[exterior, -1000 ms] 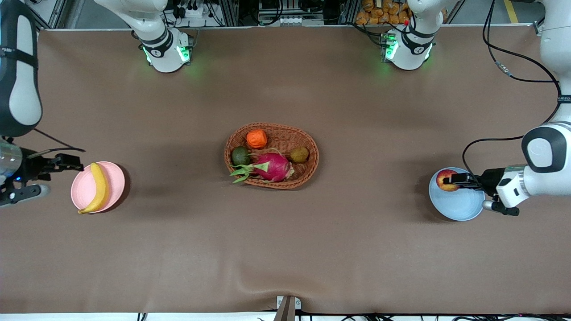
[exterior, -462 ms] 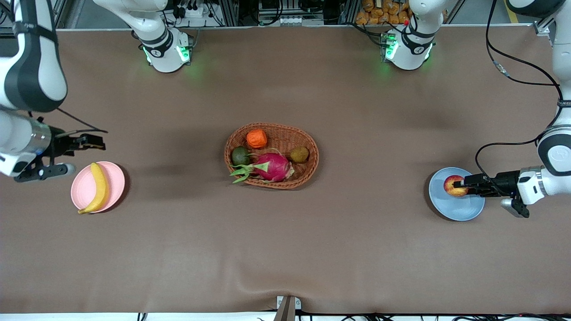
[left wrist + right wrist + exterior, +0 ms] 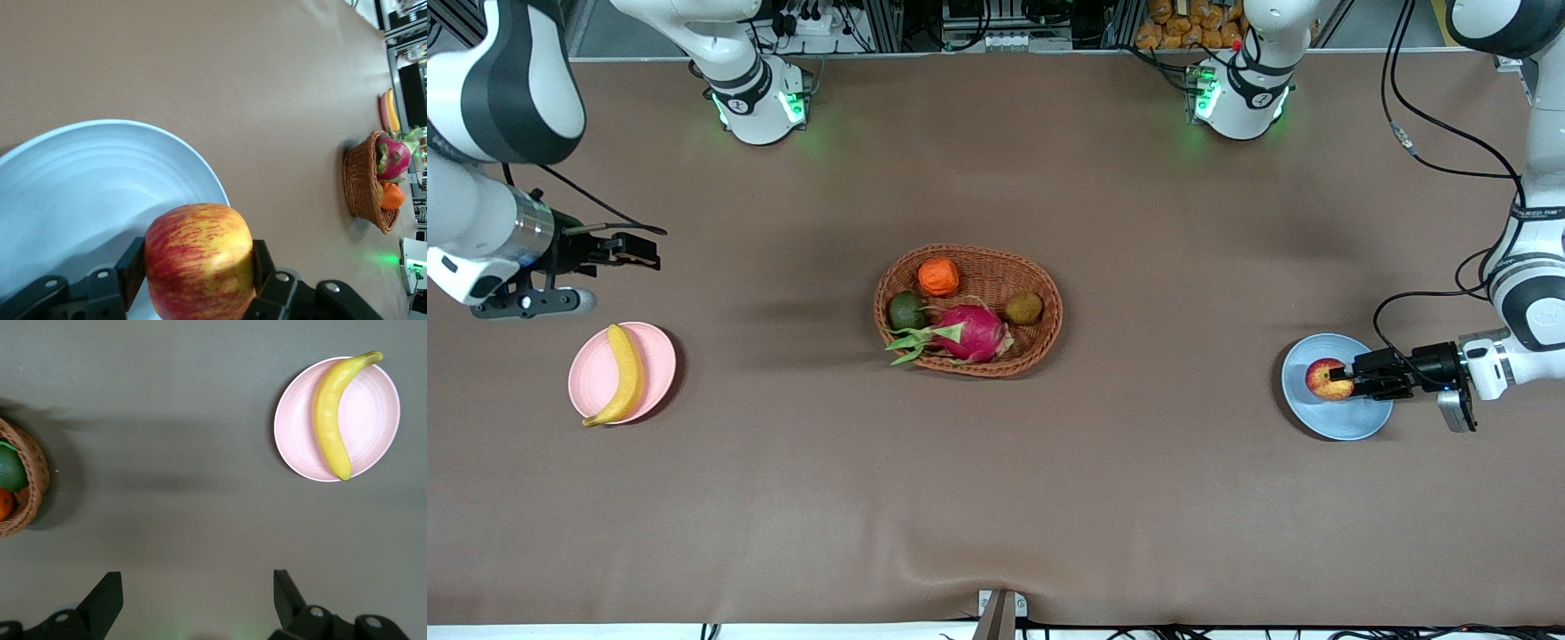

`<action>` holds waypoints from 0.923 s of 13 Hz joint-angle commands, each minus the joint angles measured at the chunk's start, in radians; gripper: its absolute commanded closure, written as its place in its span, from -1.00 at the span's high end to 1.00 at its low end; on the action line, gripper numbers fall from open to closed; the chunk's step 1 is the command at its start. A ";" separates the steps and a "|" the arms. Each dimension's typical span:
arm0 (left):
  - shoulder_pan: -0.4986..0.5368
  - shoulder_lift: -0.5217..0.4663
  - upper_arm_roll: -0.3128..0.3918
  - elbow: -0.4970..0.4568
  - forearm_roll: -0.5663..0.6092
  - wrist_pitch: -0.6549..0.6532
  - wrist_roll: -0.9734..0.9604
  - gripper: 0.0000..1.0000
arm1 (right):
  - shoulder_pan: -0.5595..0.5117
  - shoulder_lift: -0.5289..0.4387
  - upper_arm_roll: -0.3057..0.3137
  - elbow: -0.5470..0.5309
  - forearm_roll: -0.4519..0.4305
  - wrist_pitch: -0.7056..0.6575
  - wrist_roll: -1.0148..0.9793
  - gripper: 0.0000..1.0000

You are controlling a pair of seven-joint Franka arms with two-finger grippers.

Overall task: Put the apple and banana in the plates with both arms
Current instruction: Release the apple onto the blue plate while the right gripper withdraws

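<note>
The red and yellow apple (image 3: 1323, 380) is gripped in my left gripper (image 3: 1341, 384), low over the pale blue plate (image 3: 1343, 423) at the left arm's end of the table. In the left wrist view the black fingers (image 3: 132, 261) press both sides of the apple (image 3: 199, 260) above the blue plate (image 3: 80, 187); I cannot tell if the apple touches it. The banana (image 3: 624, 373) lies across the pale pink plate (image 3: 660, 373) at the right arm's end. My right gripper (image 3: 645, 253) is open and empty, up over bare table beside the pink plate. The right wrist view shows the banana (image 3: 331, 413) on the pink plate (image 3: 373, 420).
A brown wicker basket (image 3: 1045, 342) stands mid-table with an orange ridged fruit (image 3: 938, 276), a magenta dragon fruit (image 3: 969, 332) and two dark fruits. It also shows in the left wrist view (image 3: 360, 193) and the right wrist view (image 3: 33, 480). The brown cloth bulges near the front edge.
My left gripper has carried the apple from the blue plate's rim to over its middle. My right gripper has drawn away from the pink plate toward the robots' bases.
</note>
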 commanded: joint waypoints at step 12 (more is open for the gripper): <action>0.032 -0.108 -0.019 0.065 0.036 -0.185 -0.069 1.00 | -0.029 -0.012 -0.013 0.293 -0.026 -0.184 0.110 1.00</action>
